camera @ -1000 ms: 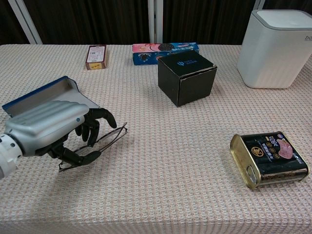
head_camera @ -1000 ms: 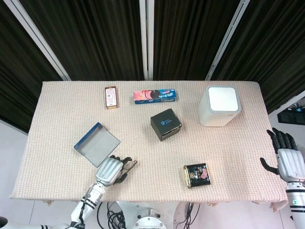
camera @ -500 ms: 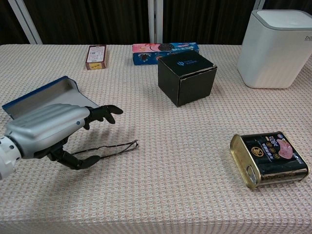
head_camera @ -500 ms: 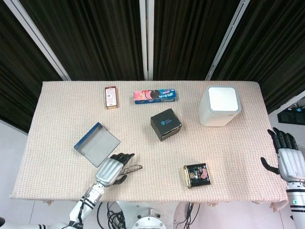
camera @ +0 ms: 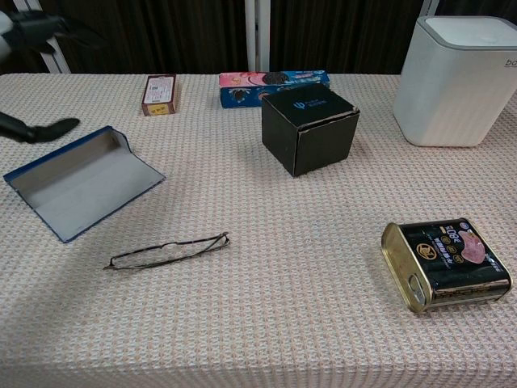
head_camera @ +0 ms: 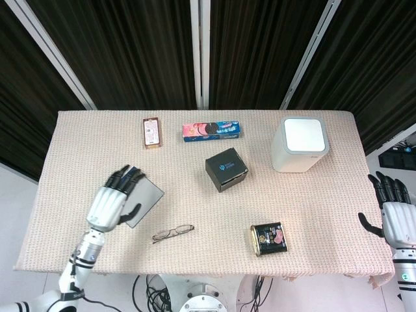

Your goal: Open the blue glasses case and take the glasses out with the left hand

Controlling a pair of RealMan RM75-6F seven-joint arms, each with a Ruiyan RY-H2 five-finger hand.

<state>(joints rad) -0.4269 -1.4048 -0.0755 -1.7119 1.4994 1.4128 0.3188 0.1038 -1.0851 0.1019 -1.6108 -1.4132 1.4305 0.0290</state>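
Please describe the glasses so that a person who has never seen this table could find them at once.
Start at the open blue glasses case on the left part of the table. Just in front of it, toward the near edge, the glasses lie flat and folded on the cloth. They are the only thin wire thing; everything else there is a box or a tin.

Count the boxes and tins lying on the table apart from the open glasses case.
5: brown snack packet far left; blue-pink cookie box beside it; black cardboard cube mid-table; white cube-shaped container far right; black-gold tin near the front edge. None seems hidden.
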